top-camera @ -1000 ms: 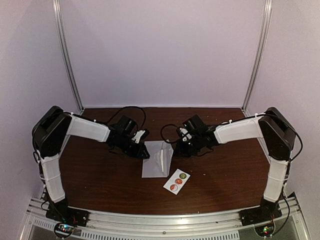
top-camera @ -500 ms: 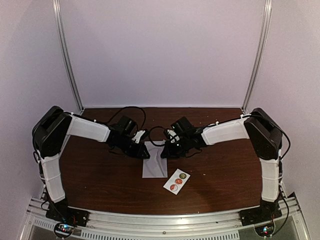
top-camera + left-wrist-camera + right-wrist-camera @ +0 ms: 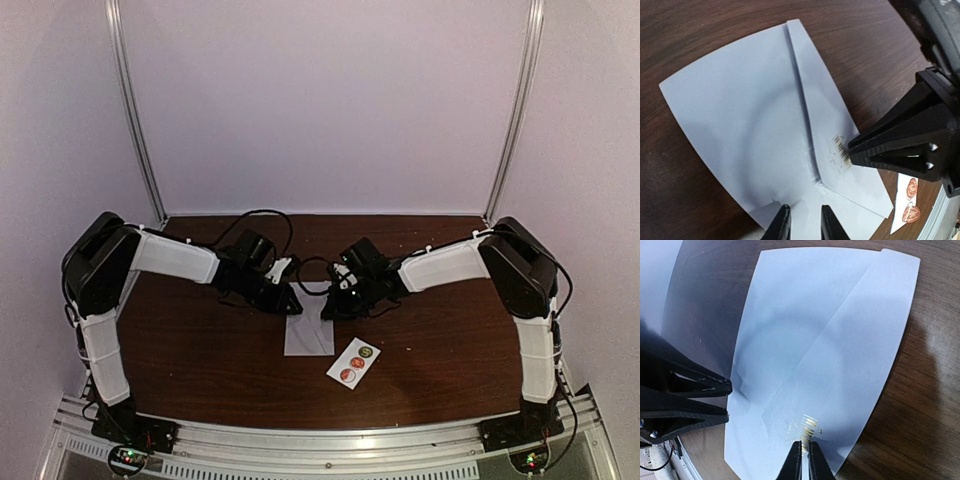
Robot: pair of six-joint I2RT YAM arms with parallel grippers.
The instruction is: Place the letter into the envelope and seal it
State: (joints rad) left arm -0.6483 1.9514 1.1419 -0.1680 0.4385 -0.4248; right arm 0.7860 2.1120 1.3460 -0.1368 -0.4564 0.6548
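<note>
The pale grey envelope (image 3: 309, 338) lies flat on the dark wooden table (image 3: 190, 350) between both arms, with a crease running along it (image 3: 755, 110). My left gripper (image 3: 804, 210) has its tips at the envelope's left edge, jaws slightly parted with only flat paper showing between them. My right gripper (image 3: 804, 444) is shut, its tip pressing down on the folded flap (image 3: 855, 355) at a small brownish ridged mark. Each gripper shows in the other's wrist view, the right gripper (image 3: 850, 150) and the left gripper (image 3: 730, 400). The letter is hidden.
A small white strip of round stickers (image 3: 353, 362) lies just right of the envelope's near corner and shows in the left wrist view as the same sticker strip (image 3: 907, 200). Pale walls with metal posts (image 3: 135, 120) enclose the table at the back and sides.
My right arm has swung left over the envelope and its jaws have closed a little. The raised fold of paper now lies flat. My left gripper has not moved.
</note>
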